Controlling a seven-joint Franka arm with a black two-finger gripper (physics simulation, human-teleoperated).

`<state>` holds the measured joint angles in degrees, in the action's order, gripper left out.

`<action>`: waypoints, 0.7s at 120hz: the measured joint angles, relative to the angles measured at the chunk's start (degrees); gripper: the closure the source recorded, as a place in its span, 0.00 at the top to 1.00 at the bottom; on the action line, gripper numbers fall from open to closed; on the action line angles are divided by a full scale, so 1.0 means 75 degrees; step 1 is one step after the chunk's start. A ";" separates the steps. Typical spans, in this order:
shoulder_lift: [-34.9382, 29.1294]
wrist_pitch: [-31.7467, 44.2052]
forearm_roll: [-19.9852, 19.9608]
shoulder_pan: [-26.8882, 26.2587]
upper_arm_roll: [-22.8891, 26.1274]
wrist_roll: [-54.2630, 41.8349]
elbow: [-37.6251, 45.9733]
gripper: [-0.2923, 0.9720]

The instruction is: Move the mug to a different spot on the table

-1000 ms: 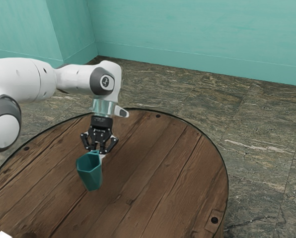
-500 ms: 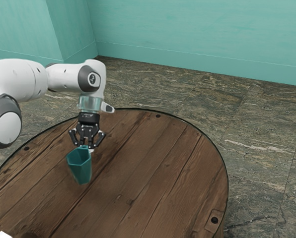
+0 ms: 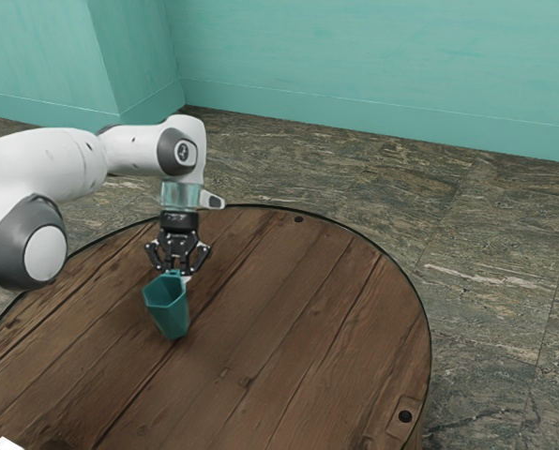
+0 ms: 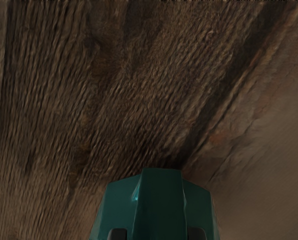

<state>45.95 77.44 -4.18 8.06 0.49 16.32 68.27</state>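
Wood table w/ teal walls: gripper pinching mug rim, fingers clearly apart.

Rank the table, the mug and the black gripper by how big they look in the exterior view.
1. table, largest by far.
2. mug and gripper look about alike, so I leave them unranked.

Open table surface all around the mug
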 joint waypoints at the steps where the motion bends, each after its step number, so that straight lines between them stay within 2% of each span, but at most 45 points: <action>1: 0.0005 0.0001 0.0000 0.0000 0.0000 -0.0004 -0.0009 0.23; 68: 0.0313 0.0124 0.0015 0.0051 0.0090 -0.0189 -0.0328 0.22; 84: 0.0290 0.0164 -0.0067 0.0089 0.0081 -0.0200 -0.0228 0.45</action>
<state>48.13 78.67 -4.69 8.73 1.10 14.82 66.56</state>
